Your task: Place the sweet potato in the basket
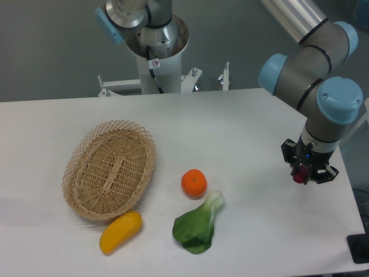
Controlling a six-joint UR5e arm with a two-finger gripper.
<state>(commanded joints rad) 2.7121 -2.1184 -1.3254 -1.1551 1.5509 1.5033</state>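
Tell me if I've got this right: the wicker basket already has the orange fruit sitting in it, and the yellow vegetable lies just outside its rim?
Not quite. The camera view shows the basket with nothing in it. The orange fruit sits on the table to the basket's right, clear of the rim, next to the leafy green. The yellow vegetable does lie just outside the rim.

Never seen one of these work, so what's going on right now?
Pincer at table's right side, shut on sweet potato, held off table. Basket far left, nothing in it. Orange and bok choy sit between.
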